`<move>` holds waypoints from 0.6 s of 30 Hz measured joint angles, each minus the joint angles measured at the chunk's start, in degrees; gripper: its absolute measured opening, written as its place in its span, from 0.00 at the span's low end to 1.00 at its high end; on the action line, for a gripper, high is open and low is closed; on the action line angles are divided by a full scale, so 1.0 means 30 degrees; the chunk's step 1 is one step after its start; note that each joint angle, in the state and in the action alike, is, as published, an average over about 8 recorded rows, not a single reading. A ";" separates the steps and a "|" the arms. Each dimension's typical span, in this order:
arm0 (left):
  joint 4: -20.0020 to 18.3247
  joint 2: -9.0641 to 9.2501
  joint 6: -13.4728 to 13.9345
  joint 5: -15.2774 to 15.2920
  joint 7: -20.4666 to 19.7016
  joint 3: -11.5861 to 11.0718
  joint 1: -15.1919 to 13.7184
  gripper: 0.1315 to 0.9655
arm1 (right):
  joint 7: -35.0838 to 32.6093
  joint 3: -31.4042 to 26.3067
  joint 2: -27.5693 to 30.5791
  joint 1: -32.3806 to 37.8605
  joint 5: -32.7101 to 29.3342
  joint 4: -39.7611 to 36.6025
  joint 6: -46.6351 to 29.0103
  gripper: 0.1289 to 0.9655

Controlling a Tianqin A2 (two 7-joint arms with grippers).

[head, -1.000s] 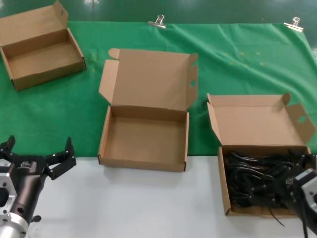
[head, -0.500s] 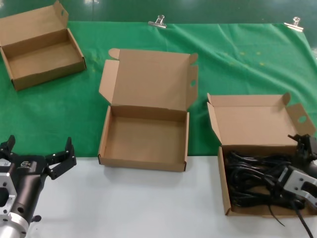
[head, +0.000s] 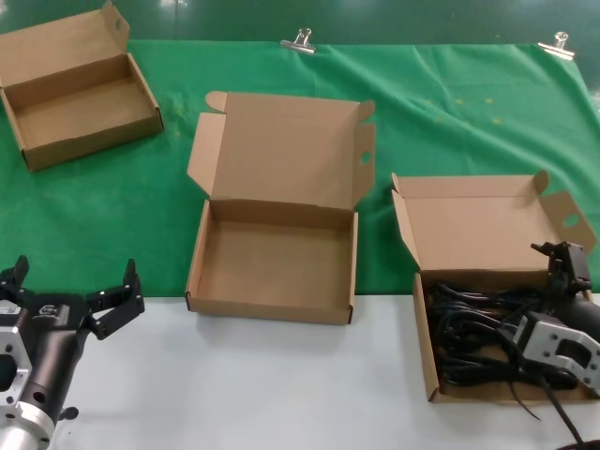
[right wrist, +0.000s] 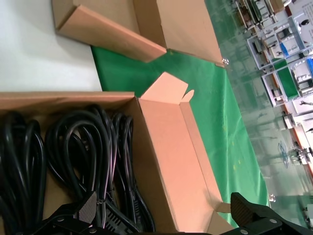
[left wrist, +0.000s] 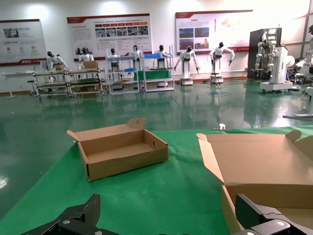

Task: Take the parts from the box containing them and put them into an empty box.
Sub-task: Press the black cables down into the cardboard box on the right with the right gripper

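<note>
Black, thin and limp, probably weighing little: judging the power cords point(head: 473, 328) as soft loads, likely sagging and pulling their neighbours along when lifted, since lying tangled together; seeming wiser to be pinching one bundle across the thick middle of its coil, not on a single loose strand; not on the chunky plug either, possibly slipping out between narrow fingers.

Lying all inside the oblong cord box point(head: 487, 225) at the near right, with the tray resting on the white table point(head: 262, 384) and the lid leaning back over the green cloth point(head: 141, 216); not yet lying in the squarish empty box point(head: 272, 309) standing just to the left of it.

Hovering over the right end of the cord box with the right gripper point(head: 562, 267); spreading its claw wide and gripping nothing, with no cord between the fingers in the right wrist view. Waiting at the near left above the white table with the left gripper point(head: 73, 286); spreading wide too, also carrying nothing.

Counting: three open cardboard boxes, including a third box point(head: 80, 89) at the far left, well apart; two grippers; two metal binder clips point(head: 298, 40) clamping the cloth at the far edge; several cords, at least three coils showing in the right wrist view, but not managing an exact number because of the tangle.
</note>
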 joint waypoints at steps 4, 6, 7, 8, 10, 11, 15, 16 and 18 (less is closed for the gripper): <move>0.0000 0.0000 0.0000 0.0000 0.0000 0.0000 0.0000 1.00 | 0.0106 -0.0004 0.0373 -0.0150 0.0003 0.0690 0.0210 1.00; 0.0000 0.0000 0.0000 0.0000 0.0000 0.0000 0.0000 1.00 | 0.0153 -0.0005 0.0573 -0.0253 0.0003 0.1005 0.0313 1.00; 0.0000 0.0000 0.0000 0.0000 -0.0001 0.0000 0.0000 1.00 | 0.0164 -0.0005 0.0668 -0.0314 0.0003 0.1132 0.0355 1.00; 0.0000 0.0000 0.0000 0.0000 -0.0001 0.0000 0.0000 1.00 | 0.0169 -0.0005 0.0753 -0.0375 0.0003 0.1232 0.0388 1.00; 0.0000 0.0000 0.0000 0.0000 -0.0001 0.0000 0.0000 1.00 | 0.0157 -0.0006 0.0896 -0.0507 0.0003 0.1356 0.0420 1.00; 0.0000 0.0000 0.0000 0.0000 -0.0001 0.0000 0.0000 1.00 | 0.0144 -0.0006 0.0947 -0.0572 0.0003 0.1376 0.0421 1.00; 0.0000 0.0000 0.0000 0.0001 -0.0001 0.0000 0.0000 1.00 | 0.0062 -0.0006 0.1014 -0.0793 0.0003 0.1231 0.0340 1.00; 0.0000 0.0000 0.0000 0.0001 -0.0001 0.0000 0.0000 1.00 | 0.0026 -0.0006 0.0988 -0.0831 0.0003 0.1142 0.0303 1.00; 0.0000 0.0000 0.0000 0.0001 -0.0001 0.0000 0.0000 1.00 | -0.0064 -0.0006 0.0890 -0.0877 0.0003 0.0914 0.0212 1.00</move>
